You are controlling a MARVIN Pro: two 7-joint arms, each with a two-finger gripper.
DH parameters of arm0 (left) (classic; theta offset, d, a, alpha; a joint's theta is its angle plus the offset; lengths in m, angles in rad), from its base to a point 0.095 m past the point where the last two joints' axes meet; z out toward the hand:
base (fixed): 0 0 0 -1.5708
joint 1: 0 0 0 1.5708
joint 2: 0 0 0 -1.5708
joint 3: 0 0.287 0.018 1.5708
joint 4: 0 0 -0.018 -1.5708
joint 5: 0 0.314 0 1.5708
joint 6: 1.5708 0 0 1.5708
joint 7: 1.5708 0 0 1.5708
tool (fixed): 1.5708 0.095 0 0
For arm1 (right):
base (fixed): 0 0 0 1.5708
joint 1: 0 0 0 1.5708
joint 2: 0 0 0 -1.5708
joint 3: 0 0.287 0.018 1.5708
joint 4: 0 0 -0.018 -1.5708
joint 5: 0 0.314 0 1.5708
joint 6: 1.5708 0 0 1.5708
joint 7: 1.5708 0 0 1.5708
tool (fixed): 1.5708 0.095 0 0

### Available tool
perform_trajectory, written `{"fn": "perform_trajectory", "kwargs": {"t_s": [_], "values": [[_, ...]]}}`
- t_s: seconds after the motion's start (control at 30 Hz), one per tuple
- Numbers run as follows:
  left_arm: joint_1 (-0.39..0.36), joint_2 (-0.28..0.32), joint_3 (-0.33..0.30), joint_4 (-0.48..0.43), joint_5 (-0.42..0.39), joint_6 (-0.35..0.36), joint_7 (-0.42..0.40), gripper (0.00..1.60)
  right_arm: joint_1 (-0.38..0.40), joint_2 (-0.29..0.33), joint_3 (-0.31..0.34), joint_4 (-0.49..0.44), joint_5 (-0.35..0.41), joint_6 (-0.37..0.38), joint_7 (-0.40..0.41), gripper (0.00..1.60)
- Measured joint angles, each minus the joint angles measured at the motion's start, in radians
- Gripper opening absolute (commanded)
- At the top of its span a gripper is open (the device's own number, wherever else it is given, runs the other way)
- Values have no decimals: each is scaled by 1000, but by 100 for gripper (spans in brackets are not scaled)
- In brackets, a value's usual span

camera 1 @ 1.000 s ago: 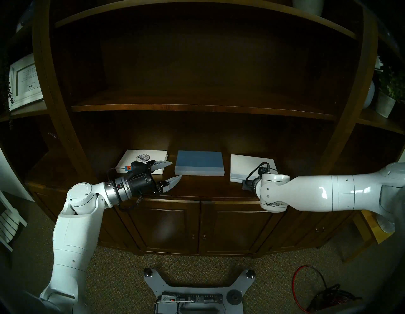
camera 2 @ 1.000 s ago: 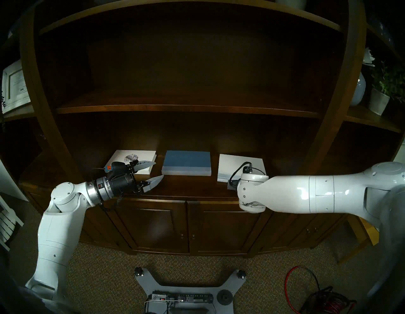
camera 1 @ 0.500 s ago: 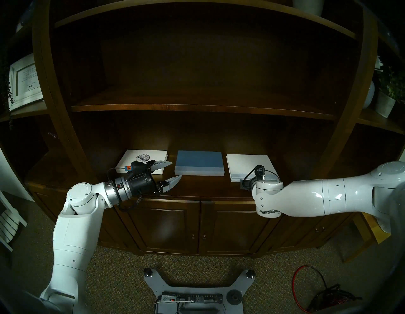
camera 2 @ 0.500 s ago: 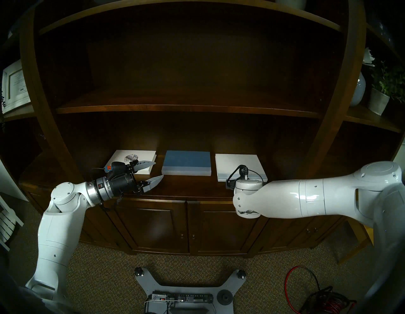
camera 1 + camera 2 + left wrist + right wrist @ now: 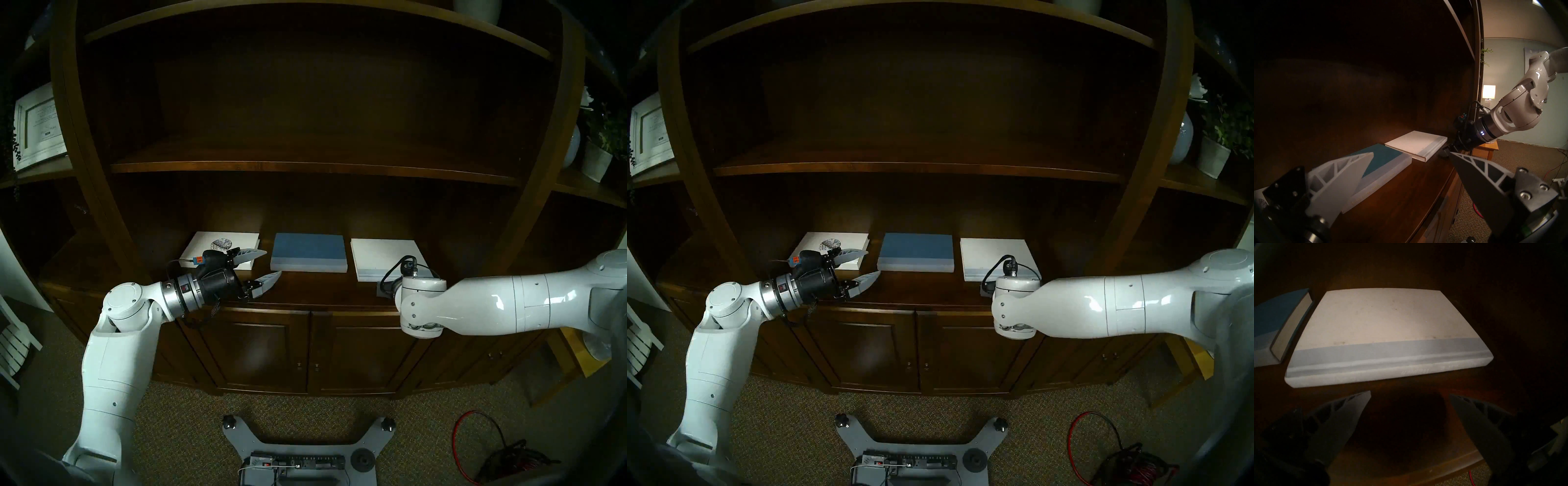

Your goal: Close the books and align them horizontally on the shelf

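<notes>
Shelf (image 5: 305,292): deep dark-brown board above the panelled cabinet doors, curved front edge; carries all three books lying flat and shut, in a left-to-right row, none touching.

Emblem book (image 5: 220,249): white cover with a speckled oval; at the 9 o'clock end of the row, its near right corner under the left gripper's upper finger in the head view.

Blue book (image 5: 309,251): middle of the row, pale spine facing the front edge, squared to it.

White book (image 5: 1386,331): at the 3 o'clock end, pale-blue band and spine toward the front; in the head view its spine edge runs about parallel to the blue book's.

Left gripper (image 5: 268,268): fingers spread wide, holding nothing; the lower finger (image 5: 268,282) sits just beside the blue book's near left corner.

Right gripper (image 5: 1410,404): fingers parted, empty, low over bare shelf just in front of the white book's spine, apart from it.

Stage, judged: closing looks done; only withdrawing the arms appears outstanding.

Risk 1: a nudge from one finger alone could pivot the white book and knock it askew.

Risk 2: pushing it toward 9 o'clock could close the narrow gap and shunt the blue book.

Risk 3: the left gripper's spread fingers, if swung carelessly, could drag either neighbouring book out of line.
</notes>
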Motion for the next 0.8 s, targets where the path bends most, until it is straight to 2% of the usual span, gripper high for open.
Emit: {"fn": "perform_trajectory", "kwargs": {"t_s": [0.4, 0.63, 0.8], "values": [[1, -2, -1, 2, 5, -1, -3, 160, -2, 2, -20, -191, -10, 6, -18, 160], [3, -3, -2, 5, 10, -1, -5, 160, -28, 1, -80, -307, -36, 4, -12, 160], [4, -4, -2, 7, 12, -2, -7, 160, -45, 23, -136, -384, -63, -3, -10, 160]]}}
